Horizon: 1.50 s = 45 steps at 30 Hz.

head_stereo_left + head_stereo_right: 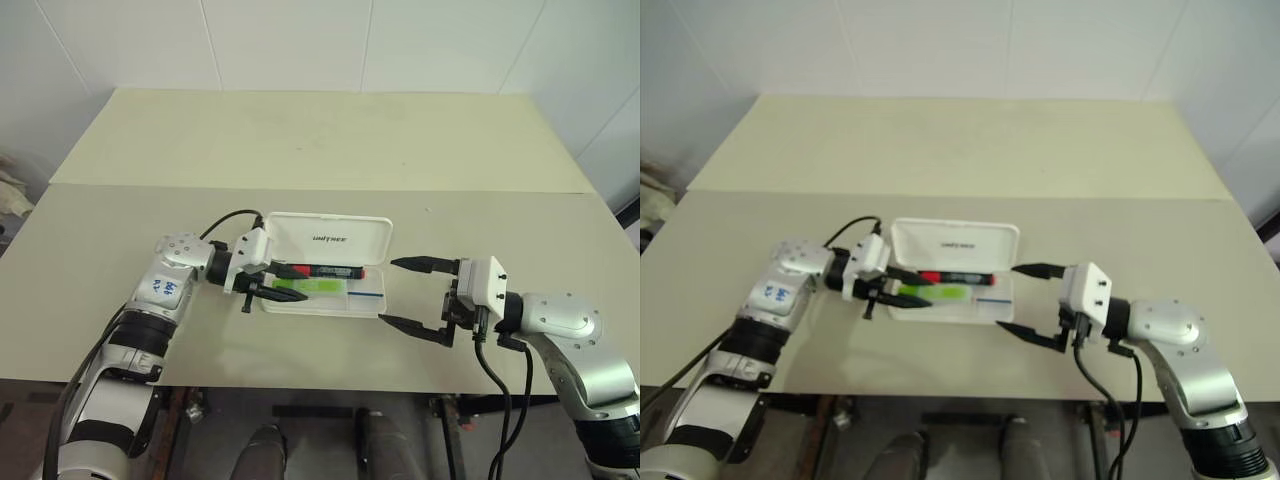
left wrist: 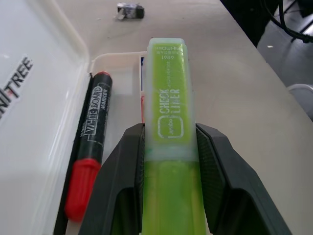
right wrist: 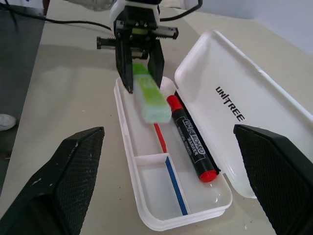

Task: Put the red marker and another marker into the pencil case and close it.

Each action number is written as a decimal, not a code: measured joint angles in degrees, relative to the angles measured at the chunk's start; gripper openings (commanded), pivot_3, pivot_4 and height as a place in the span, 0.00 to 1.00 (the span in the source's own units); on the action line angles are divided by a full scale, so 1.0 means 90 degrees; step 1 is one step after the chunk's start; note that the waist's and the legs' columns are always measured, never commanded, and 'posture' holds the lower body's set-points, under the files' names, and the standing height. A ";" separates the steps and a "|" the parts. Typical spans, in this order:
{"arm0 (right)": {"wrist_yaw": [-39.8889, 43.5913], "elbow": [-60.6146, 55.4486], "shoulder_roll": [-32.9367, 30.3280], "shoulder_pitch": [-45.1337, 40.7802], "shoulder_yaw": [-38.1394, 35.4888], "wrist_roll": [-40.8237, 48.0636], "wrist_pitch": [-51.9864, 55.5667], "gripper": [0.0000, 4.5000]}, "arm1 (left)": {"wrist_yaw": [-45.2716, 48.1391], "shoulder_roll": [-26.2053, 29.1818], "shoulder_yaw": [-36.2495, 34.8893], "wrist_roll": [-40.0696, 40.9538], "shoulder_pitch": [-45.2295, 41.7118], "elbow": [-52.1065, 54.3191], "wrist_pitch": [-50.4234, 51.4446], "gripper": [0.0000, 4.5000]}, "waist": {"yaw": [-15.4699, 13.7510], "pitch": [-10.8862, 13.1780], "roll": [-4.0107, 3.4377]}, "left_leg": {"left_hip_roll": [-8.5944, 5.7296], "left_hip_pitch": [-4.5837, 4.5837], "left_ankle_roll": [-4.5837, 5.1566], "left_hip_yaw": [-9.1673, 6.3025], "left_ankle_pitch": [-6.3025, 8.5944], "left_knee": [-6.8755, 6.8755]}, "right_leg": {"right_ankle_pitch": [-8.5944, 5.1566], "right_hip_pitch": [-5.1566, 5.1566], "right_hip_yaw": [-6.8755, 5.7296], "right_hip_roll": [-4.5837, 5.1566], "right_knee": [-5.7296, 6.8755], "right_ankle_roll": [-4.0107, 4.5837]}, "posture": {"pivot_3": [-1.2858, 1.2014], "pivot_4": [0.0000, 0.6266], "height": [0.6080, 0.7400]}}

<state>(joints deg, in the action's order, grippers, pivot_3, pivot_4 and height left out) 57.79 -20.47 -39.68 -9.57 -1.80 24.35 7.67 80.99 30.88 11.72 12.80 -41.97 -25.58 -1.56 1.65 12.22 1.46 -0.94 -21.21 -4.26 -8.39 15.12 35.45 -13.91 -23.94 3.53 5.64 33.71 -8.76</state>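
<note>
The left gripper [image 1: 283,284] grasps the green highlighter [image 3: 149,95] over the open pencil case [image 3: 146,166]. The red marker [image 3: 191,152] lies inside. The right gripper [image 1: 409,294] stands wide apart, empty.

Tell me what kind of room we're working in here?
Probably a lab or test room: two plain cream tables pushed together against a bare white panelled wall, with dark cables trailing off the table edge.

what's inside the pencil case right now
The red marker lies along the hinge side of the pencil case. The green highlighter, clamped in the left gripper, hangs over the tray, covering part of the floor.
</note>
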 measured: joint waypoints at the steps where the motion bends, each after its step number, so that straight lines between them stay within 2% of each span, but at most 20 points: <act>1: -0.0046 -0.0016 0.0000 0.0022 -0.0014 0.0000 0.0010 1.00 | 0.0036 -0.0001 0.0008 -0.0027 -0.0036 -0.0062 -0.0053 0.25 | -0.0002 0.0000 0.0000 | 0.0000 0.0000 0.0000 0.0000 0.0000 0.0000 | 0.0000 0.0000 0.0000 0.0000 0.0000 0.0000 | 0.52 0.24 1.00; 8: -0.0288 -0.0231 0.0003 0.0227 -0.0068 0.0000 0.0046 1.00 | 0.0237 0.0003 0.0081 -0.0305 -0.0114 -0.0500 -0.0255 0.25 | -0.0015 0.0000 0.0000 | -0.0001 -0.0003 0.0000 0.0000 0.0000 0.0006 | 0.0000 0.0002 0.0000 0.0000 -0.0001 -0.0001 | 0.52 0.24 1.00; 22: -0.0399 -0.0231 0.0125 0.0166 -0.0068 -0.0006 0.0079 1.00 | 0.0218 0.0022 0.0080 -0.0602 -0.0210 -0.0542 -0.0241 0.25 | -0.0017 0.0000 0.0000 | 0.0000 -0.0001 0.0000 0.0000 0.0000 0.0011 | 0.0001 0.0004 0.0000 0.0000 0.0002 -0.0002 | 0.52 0.24 1.00; 23: -0.0399 -0.0231 0.0130 0.0164 -0.0068 -0.0009 0.0079 1.00 | 0.0218 0.0012 0.0079 -0.0605 -0.0211 -0.0542 -0.0221 0.41 | -0.0017 0.0000 0.0000 | 0.0000 -0.0001 0.0000 0.0000 0.0000 0.0011 | 0.0001 0.0004 0.0000 0.0000 0.0002 -0.0002 | 0.52 0.24 1.00; 28: -0.0399 -0.0230 0.0168 0.0121 -0.0067 -0.0027 0.0079 1.00 | 0.0095 -0.0120 0.0075 -0.0608 -0.0226 -0.0514 0.0002 0.75 | -0.0018 0.0000 0.0000 | -0.0001 -0.0002 0.0000 0.0000 0.0000 0.0013 | 0.0001 0.0005 0.0000 0.0000 0.0002 -0.0003 | 0.52 0.24 1.00; 31: -0.0398 -0.0229 0.0181 0.0121 -0.0067 -0.0034 0.0079 1.00 | 0.0104 -0.0134 0.0073 -0.0596 -0.0226 -0.0480 0.0056 0.99 | -0.0009 0.0000 0.0000 | 0.0000 -0.0001 0.0000 0.0000 0.0000 0.0012 | 0.0001 0.0005 0.0000 0.0000 0.0002 -0.0003 | 0.52 0.24 1.00; 38: -0.0663 -0.0227 0.0281 0.0155 -0.0068 -0.0054 0.0208 1.00 | 0.0295 -0.0132 -0.0070 -0.0211 -0.0222 -0.0090 0.0309 0.99 | -0.0016 0.0000 0.0000 | 0.0000 -0.0002 0.0000 0.0000 0.0000 0.0013 | 0.0001 0.0005 0.0000 0.0000 0.0002 -0.0003 | 0.52 0.24 1.00; 45: -0.2054 -0.0226 0.0669 0.0815 -0.0237 -0.0567 0.0809 1.00 | 0.0332 -0.0001 -0.0491 0.0343 -0.0049 0.0609 0.0682 0.99 | -0.0011 0.0000 0.0000 | -0.0001 0.0000 0.0001 -0.0001 0.0000 0.0012 | 0.0001 0.0005 0.0003 0.0000 0.0003 -0.0001 | 0.52 0.24 1.00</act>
<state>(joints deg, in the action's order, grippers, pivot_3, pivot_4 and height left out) 39.31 -22.50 -33.66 -2.24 -3.94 19.25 14.96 83.98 30.87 7.30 15.89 -42.41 -20.10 4.58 1.55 12.22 1.46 -0.95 -21.21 -4.26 -8.40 15.12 35.56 -13.90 -23.90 3.56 5.64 33.74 -8.77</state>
